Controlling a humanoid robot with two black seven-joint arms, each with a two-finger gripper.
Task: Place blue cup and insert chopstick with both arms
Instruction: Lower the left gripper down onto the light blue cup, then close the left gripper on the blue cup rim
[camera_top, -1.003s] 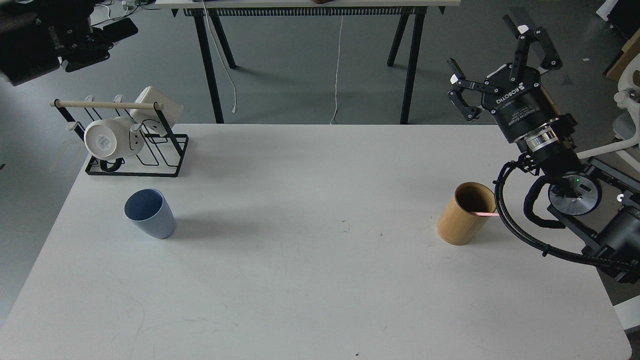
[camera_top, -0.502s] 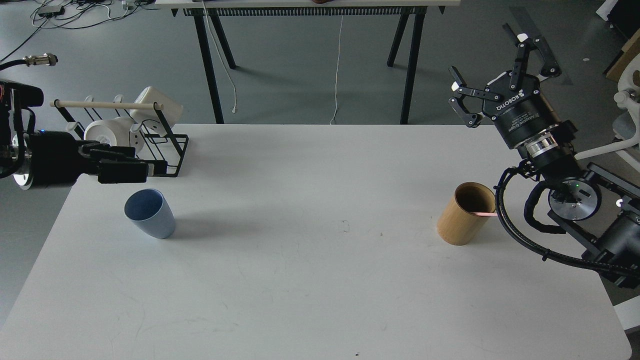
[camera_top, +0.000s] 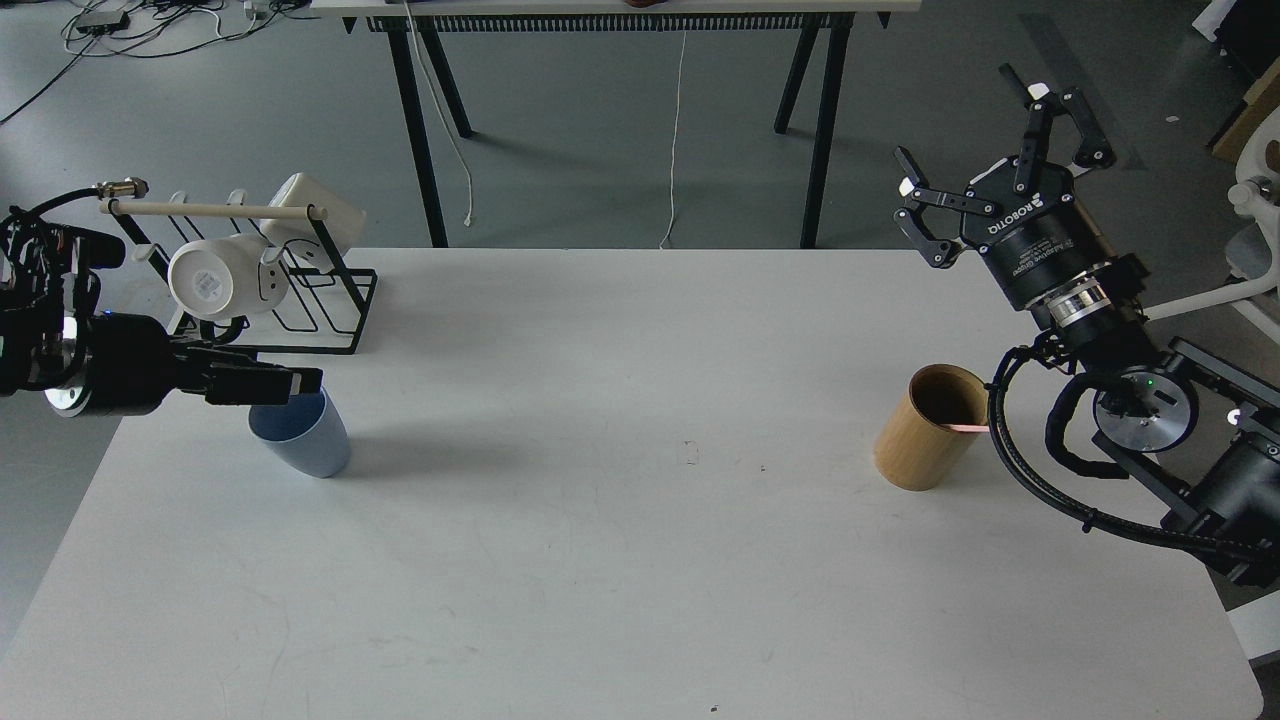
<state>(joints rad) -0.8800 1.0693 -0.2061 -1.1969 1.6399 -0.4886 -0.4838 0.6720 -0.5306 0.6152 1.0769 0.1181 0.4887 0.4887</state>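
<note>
blue cup (camera_top: 305, 445): upright on the white table (camera_top: 600, 560), left side, just in front of the black mug rack (camera_top: 290, 310).
our left gripper (camera_top: 300, 381): level over the cup's rim, seen edge-on; its fingers are apart.
chopstick (camera_top: 968, 427): only a pink end shows, at the rim of the tan wooden cylinder (camera_top: 925, 430), right side.
our right gripper (camera_top: 985, 140): raised beyond the cylinder, fingers spread wide, holding nothing.
</note>
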